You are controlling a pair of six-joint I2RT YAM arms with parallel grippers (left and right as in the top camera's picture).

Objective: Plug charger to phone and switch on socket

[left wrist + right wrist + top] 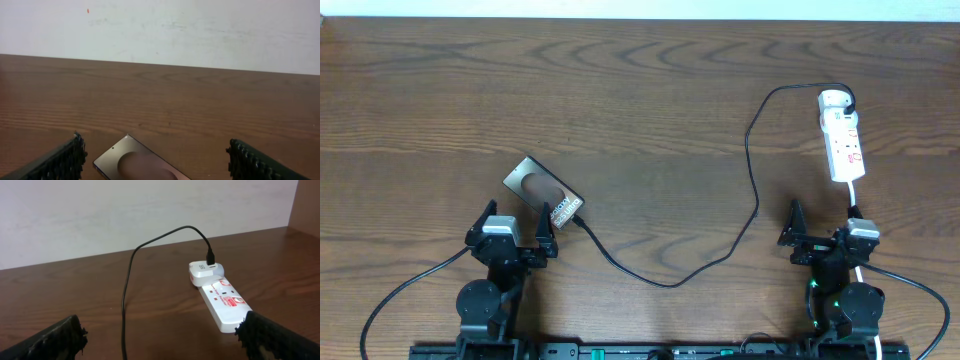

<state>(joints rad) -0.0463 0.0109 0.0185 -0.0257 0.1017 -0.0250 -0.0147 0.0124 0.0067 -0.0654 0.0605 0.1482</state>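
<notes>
- Fingers (484, 217) on both arms stand spread wide and hold nothing. From overhead, the left gripper (515, 230) sits at the near edge of the wooden table (650, 90), just below the phone (538, 188), which lies flat and turned at an angle. The right gripper (825, 232) sits at the near right, just below the socket (844, 140).
- Also overhead, the charger (750, 170) runs as a thin black cable from a white plug adapter (834, 100) at the socket's far end. It loops across the table and ends touching the phone's near end. Whether its tip is fully seated is too small to tell.
- From the left wrist, two dark ridged fingers frame the bottom corners, well apart. One corner of the phone (135, 162) shows low between them, so this arm seems parked where it can steady or reach the phone.
- From the right wrist, parted fingers again frame the bottom corners. The socket (225, 300) lies ahead to the right, red marks on its face, with the cable (129, 285) arching left from the adapter. This arm looks placed to press the switch; its position cannot be made out.
</notes>
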